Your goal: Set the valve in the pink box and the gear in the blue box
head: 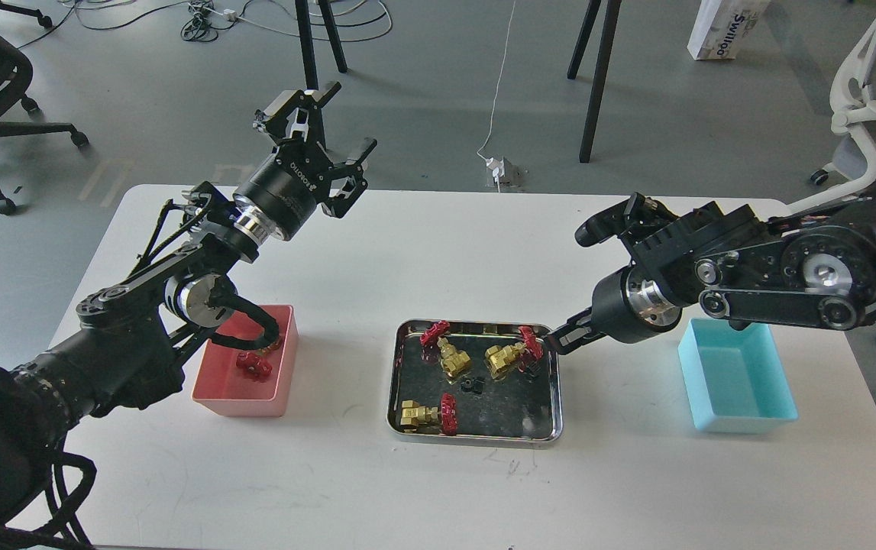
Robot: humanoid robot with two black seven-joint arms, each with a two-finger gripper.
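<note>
Three brass valves with red handwheels lie in the steel tray [476, 437]: one at the back left [449, 355], one at the back right [510, 354], one at the front left [426, 414]. Another valve [253, 365] lies in the pink box [243, 397]. Small black gears [470, 384] sit mid-tray. The blue box [735, 378] stands at the right and looks empty. My left gripper [331, 126] is open and empty, raised high above the table's back left. My right gripper [562, 340] hovers at the tray's right rim; its dark fingers cannot be told apart.
The white table [438, 252] carries only the tray and two boxes. My left forearm hangs over the pink box. Chairs, stand legs and cables are on the floor beyond the far edge.
</note>
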